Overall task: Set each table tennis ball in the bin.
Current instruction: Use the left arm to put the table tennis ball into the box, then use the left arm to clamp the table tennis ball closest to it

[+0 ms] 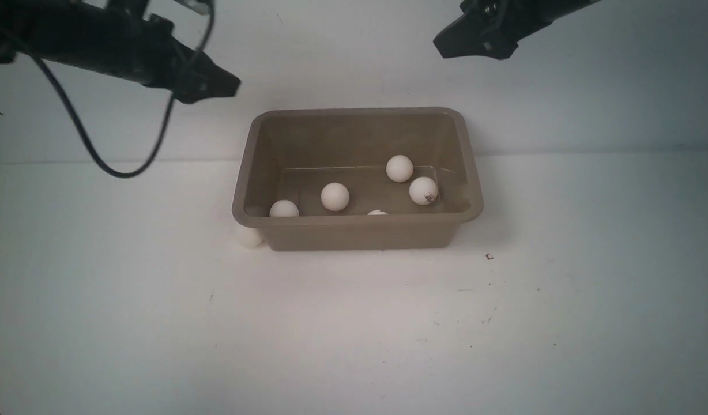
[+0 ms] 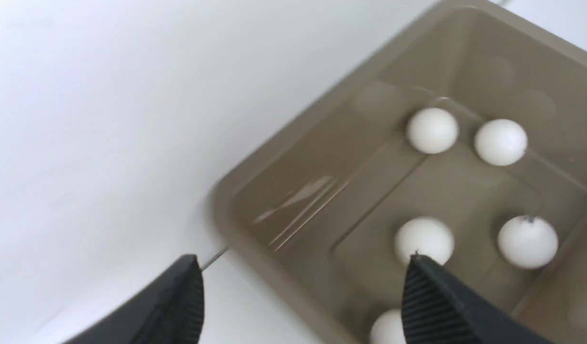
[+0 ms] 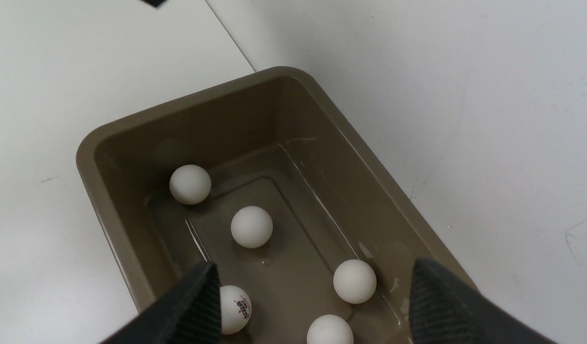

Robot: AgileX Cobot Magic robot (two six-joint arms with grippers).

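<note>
The taupe bin stands mid-table with several off-white table tennis balls lying in it, among them one near the middle and one with a dark mark. One more ball rests on the table, touching the bin's near left corner from outside. My left gripper hovers high, left of the bin and behind it. Its wrist view shows the gripper open and empty above the bin's rim. My right gripper hangs high over the far right. It stands open above the balls, holding nothing.
The white table runs wide in front of the bin and to both sides. A white wall rises just behind it. A black cable loops down from the left arm.
</note>
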